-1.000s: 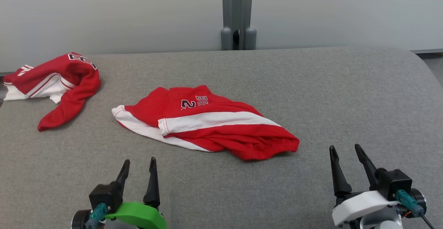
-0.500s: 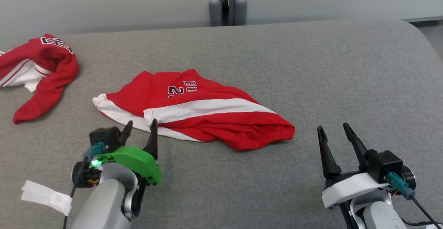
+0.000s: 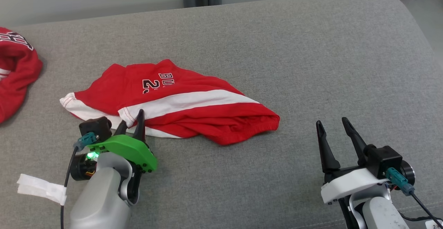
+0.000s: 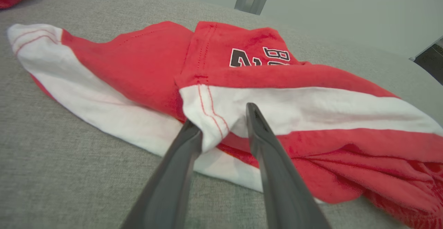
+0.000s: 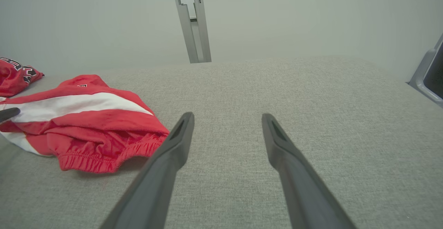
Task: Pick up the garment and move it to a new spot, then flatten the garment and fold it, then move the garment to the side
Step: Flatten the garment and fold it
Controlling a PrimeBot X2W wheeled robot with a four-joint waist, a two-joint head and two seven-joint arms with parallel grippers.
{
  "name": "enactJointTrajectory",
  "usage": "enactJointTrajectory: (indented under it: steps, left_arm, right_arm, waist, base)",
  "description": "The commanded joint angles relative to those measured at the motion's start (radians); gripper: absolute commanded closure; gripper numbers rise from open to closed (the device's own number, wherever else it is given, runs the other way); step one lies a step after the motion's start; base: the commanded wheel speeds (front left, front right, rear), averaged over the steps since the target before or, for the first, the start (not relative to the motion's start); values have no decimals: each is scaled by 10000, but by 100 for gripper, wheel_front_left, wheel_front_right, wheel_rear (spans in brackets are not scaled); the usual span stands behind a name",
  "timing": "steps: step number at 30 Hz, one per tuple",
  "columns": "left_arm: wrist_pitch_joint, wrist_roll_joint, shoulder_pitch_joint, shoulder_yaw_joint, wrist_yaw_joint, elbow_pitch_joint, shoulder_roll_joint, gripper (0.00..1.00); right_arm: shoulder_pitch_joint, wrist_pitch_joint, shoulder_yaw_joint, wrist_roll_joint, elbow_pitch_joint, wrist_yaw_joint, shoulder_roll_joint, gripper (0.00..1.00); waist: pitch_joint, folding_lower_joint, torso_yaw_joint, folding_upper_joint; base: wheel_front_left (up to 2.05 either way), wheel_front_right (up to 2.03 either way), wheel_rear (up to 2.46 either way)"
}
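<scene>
Your left pincer [image 3: 131, 121] sits at about 7 o'clock in the head view, its fingers pointing toward 12. They are parted, one on each side of a white hem corner of the garment [image 3: 180, 97]. In the left wrist view the pincer [image 4: 221, 118] has that corner between its fingers: the cloth drapes over the tip of the finger at 9 o'clock, and the finger at 3 o'clock lies on the white stripe. The fingers are not pressed together on the cloth.

From that corner the garment [image 4: 145, 62] spreads across the middle of the desk [image 3: 277, 49]. It is red with a broad white band and dark lettering near its far edge, and it lies crumpled and partly doubled over. A white-edged leg opening points to 9 o'clock, and the gathered red waistband ends toward 3 o'clock.

Your right pincer [image 3: 331, 121] is at 5 o'clock in the head view, well apart from the garment. Its fingers are spread wide with nothing between them, over bare desk. In the right wrist view the pincer [image 5: 227, 115] points at open grey fabric, with the garment [image 5: 86, 118] at 9 o'clock.

A second red garment [image 3: 14, 69] lies at the desk's edge at 10 o'clock, apart from the first.
</scene>
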Motion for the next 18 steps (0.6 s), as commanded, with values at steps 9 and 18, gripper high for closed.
enactJointTrajectory:
  steps: [9,18]
  left_arm:
    - [-571,165,183,-40,-104,-365,-210,100]
    - [-666,395,1085,-12,110,-1823,17,100]
  right_arm:
    - [-189,-31,88,21,201,1,-28,0]
    - [-1050,-28,733,-194,1795,1,-34,0]
  waist:
    - [-197,0,360,0]
    - [-172,0,1043,0]
  base:
    - [0,0,0]
    - [0,0,0]
